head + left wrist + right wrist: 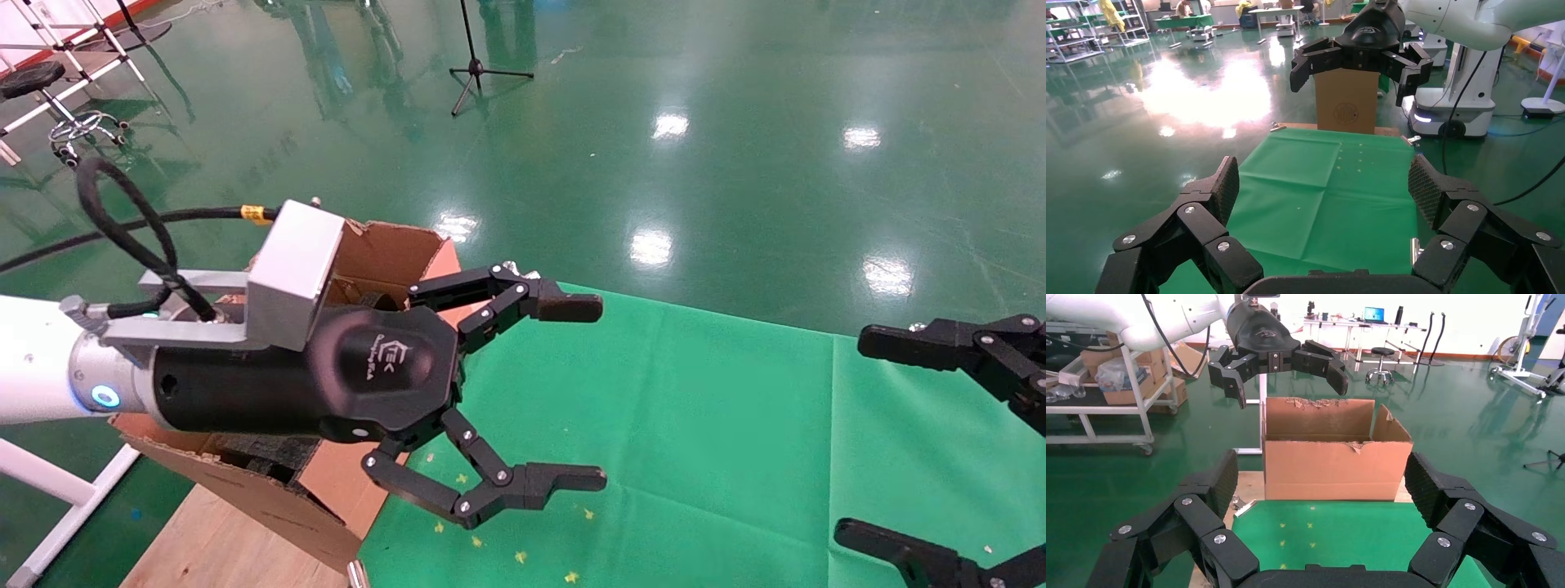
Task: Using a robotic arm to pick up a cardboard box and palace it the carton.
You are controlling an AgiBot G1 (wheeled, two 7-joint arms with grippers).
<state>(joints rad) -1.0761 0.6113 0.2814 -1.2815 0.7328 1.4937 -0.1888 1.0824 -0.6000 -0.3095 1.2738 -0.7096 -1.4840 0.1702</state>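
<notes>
Fingers of the left gripper [576, 392] are spread wide with nothing between them. It sits at the end of the white robotic arm with a silver wrist [33, 359], which reaches in from the left. The wrist hangs over the large brown corrugated carton with ragged flaps [392, 245], and the fingertips jut out past the carton's right wall, above the green cloth [695, 408]. The carton stands at the left of the cloth on a pale wooden board [204, 547].

The closed cardboard box shows in the left wrist view, beyond the far end of the cloth, below the right gripper. No box lies on the visible cloth, and the arm hides most of the carton's inside, leaving only some black foam [261, 457] visible beneath the wrist. The box is not yet in the carton.

The sound move is probably to raise the wrist straight up before swinging sideways. That keeps the lower finger off the torn flap edge and stops the black cable [122, 229] dragging on the carton. The fingers should be left open until they are squarely around something.

The right gripper [866, 437] is parked at the right edge of the cloth, well apart, also open and empty.
</notes>
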